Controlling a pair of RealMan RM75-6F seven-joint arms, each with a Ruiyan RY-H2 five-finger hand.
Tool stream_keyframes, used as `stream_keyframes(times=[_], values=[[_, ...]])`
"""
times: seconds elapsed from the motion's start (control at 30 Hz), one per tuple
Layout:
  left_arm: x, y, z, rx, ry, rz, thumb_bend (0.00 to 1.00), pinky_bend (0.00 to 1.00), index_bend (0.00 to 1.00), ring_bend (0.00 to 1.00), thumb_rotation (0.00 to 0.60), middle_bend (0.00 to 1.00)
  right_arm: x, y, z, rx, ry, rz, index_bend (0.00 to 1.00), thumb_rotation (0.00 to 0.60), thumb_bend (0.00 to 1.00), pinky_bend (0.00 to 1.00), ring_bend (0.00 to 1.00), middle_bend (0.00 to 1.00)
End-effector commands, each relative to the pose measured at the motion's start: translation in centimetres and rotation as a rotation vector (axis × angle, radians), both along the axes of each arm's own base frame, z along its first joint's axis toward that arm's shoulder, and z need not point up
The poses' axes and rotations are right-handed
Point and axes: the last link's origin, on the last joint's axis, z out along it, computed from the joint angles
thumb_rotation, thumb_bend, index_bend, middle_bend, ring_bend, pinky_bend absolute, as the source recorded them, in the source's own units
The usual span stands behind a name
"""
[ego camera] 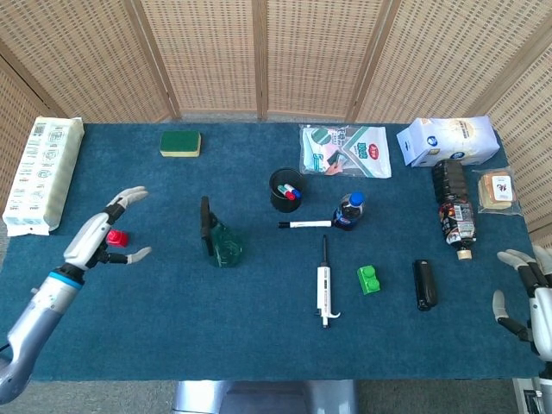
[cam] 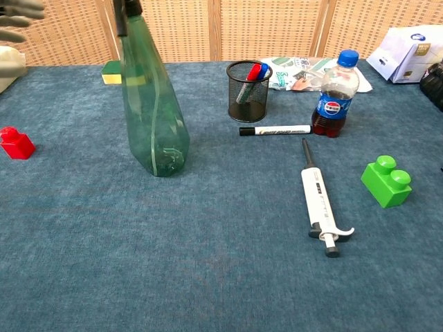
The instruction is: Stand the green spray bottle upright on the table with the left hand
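Observation:
The green spray bottle (ego camera: 221,242) (cam: 150,111) stands on the blue table, leaning a little to the left, its black nozzle at the top. Nothing touches it. My left hand (ego camera: 105,239) hovers well to the left of the bottle with fingers spread and nothing in them; only its fingertips (cam: 17,11) show at the chest view's top left corner. My right hand (ego camera: 526,289) hovers open at the table's far right edge, away from everything.
A red block (cam: 16,142) lies under my left hand. Right of the bottle are a mesh pen cup (ego camera: 285,190), a marker (ego camera: 304,224), a cola bottle (cam: 335,93), a pipette (cam: 320,201) and a green block (cam: 387,180). A green sponge (ego camera: 180,143) sits at the back.

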Motion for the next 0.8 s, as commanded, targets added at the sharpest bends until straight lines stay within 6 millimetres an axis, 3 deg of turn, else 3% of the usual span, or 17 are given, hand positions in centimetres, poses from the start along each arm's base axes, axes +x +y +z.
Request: stream_keyframes(times=[0.03, 0.53, 0.8], values=[[-1.6, -2.7, 2.4, 0.048, 0.171, 0.098, 0.3, 0.02, 0.15, 0.0, 0.6, 0.0, 0.0, -0.5, 0.0, 0.007, 0.022, 0.0, 0.23, 0.6, 0.55, 0.08, 0.02, 0.24], [-3.9, -10.5, 6.3, 0.234, 0.492, 0.195, 0.3, 0.02, 0.21, 0.0, 0.6, 0.07, -1.5, -2.1, -0.7, 0.023, 0.221, -0.052, 0.28, 0.6, 0.56, 0.08, 0.02, 0.24], [-3.9, -13.8, 6.4, 0.32, 0.507, 0.203, 0.3, 0.02, 0.24, 0.0, 0.6, 0.1, -1.6, -2.2, -1.0, 0.009, 0.225, -0.031, 0.28, 0.6, 0.56, 0.08, 0.02, 0.24]])
